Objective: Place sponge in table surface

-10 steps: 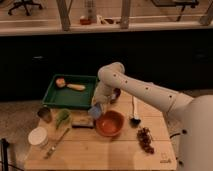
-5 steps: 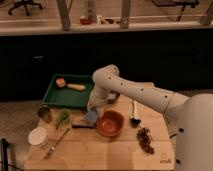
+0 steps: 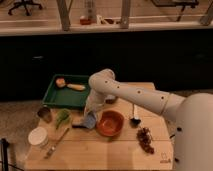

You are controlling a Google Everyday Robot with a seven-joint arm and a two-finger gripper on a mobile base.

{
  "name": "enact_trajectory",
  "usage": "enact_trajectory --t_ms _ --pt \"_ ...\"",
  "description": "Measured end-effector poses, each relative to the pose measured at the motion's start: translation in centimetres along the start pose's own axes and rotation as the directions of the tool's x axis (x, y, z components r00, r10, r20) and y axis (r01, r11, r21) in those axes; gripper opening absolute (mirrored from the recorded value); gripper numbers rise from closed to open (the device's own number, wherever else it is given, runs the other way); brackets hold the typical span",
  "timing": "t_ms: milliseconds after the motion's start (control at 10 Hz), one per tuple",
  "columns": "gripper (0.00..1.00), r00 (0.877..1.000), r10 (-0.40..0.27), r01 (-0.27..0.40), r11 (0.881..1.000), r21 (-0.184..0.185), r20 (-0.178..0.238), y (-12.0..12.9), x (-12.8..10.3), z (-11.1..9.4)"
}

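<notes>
The sponge (image 3: 90, 120), a blue-grey pad, hangs tilted at the tip of my gripper (image 3: 90, 114), just left of the orange bowl (image 3: 110, 123). The gripper is shut on the sponge and holds it low, close over the light wooden table surface (image 3: 100, 152). My white arm comes in from the right and bends down over the table's middle. A small dark flat block (image 3: 78, 124) lies on the table next to the sponge's left side.
A green tray (image 3: 67, 95) with food pieces stands at the back left. A metal cup (image 3: 45, 113), a green item (image 3: 63, 117), a white round container (image 3: 38, 136) and a utensil (image 3: 56, 144) lie left. A black ladle (image 3: 134, 116) and a dark red cluster (image 3: 145, 139) lie right.
My gripper has moved left and down with the sponge, from beside the bowl's back rim to low over the table left of the bowl.
</notes>
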Motion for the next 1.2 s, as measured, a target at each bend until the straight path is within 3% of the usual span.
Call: enact_trajectory --t_ms 600,1200 --pt "0.02 0.990 -0.137 0.137 0.991 0.003 0.044 -0.4 -4.0 1.5" --pt "0.02 0.966 -0.236 0.230 0.971 0.063 0.105 -0.1 -6.7 3.6"
